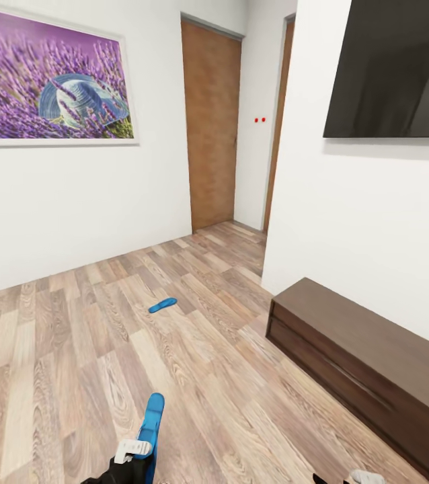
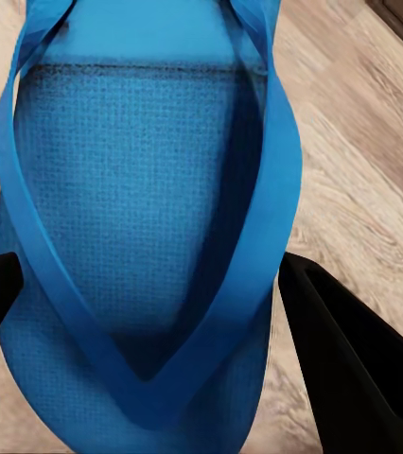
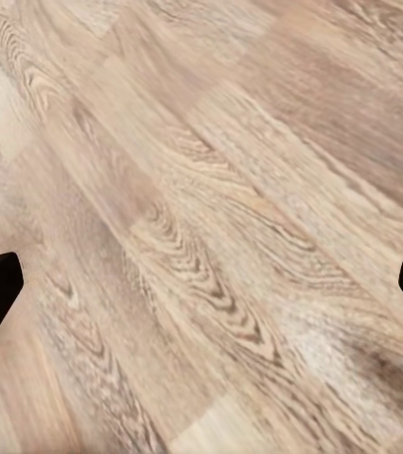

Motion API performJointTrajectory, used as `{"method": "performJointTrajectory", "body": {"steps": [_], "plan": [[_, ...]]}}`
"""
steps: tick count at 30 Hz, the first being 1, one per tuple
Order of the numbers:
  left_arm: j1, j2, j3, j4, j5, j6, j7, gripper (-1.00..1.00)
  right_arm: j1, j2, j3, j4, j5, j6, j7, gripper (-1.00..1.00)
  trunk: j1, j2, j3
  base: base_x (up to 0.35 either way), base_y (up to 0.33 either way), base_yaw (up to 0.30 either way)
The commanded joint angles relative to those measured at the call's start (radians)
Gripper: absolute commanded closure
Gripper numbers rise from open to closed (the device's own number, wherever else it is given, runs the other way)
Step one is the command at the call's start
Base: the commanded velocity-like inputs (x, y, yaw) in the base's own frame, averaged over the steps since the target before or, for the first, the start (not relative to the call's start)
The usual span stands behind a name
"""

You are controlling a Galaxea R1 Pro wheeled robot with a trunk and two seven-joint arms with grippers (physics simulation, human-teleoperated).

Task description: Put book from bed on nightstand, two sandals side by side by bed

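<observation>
One bright blue sandal (image 1: 163, 305) lies flat on the wood-plank floor, a couple of metres ahead near the white wall. The other sandal (image 1: 152, 422) stands out of my left gripper (image 1: 137, 452) at the lower edge of the head view. In the left wrist view that sandal (image 2: 135, 189) shows its sole and thong straps, and the left gripper (image 2: 164, 322) is shut on it, one dark finger (image 2: 353, 369) on each side. My right gripper (image 3: 201, 284) hangs open over bare floor. The bed, the book and the nightstands are out of view.
A long low dark-wood cabinet (image 1: 369, 363) runs along the right wall under a black TV (image 1: 396, 67). A brown door (image 1: 211, 128) stands ahead, with a narrow passage to its right. A lavender picture (image 1: 53, 81) hangs on the left wall. Open floor lies ahead.
</observation>
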Motion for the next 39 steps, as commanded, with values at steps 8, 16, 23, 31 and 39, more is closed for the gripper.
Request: {"method": "performJointTrajectory", "body": {"steps": [8,16,23,31,39], "plan": [[-0.001,-0.001,0.005,0.002,0.001,-0.001,-0.007,1.0,0.0,0.0,-0.008,0.001,0.003,-0.001,0.005,-1.0,0.0,0.0,-0.001,0.0,0.0,0.293],[-0.001,-0.001,0.005,0.012,0.0,-0.001,-0.007,1.0,0.0,0.001,-0.007,0.0,0.004,-0.001,0.004,-1.0,0.0,0.0,-0.001,0.0,0.0,0.293],[-0.001,-0.001,0.005,0.014,0.0,-0.001,-0.007,1.0,0.0,0.002,-0.007,0.001,0.004,-0.001,0.003,-1.0,0.0,0.0,-0.001,0.0,0.0,0.292],[-0.001,-0.002,0.005,0.014,0.003,-0.001,-0.007,1.0,0.0,0.002,-0.007,0.002,0.004,-0.001,0.002,-1.0,0.0,0.0,-0.001,0.0,0.0,0.168],[-0.001,-0.002,0.005,0.014,0.003,-0.001,-0.007,1.0,0.0,0.003,-0.007,0.002,0.004,-0.001,0.001,-1.0,0.0,0.0,-0.005,0.0,0.0,0.008]]}}
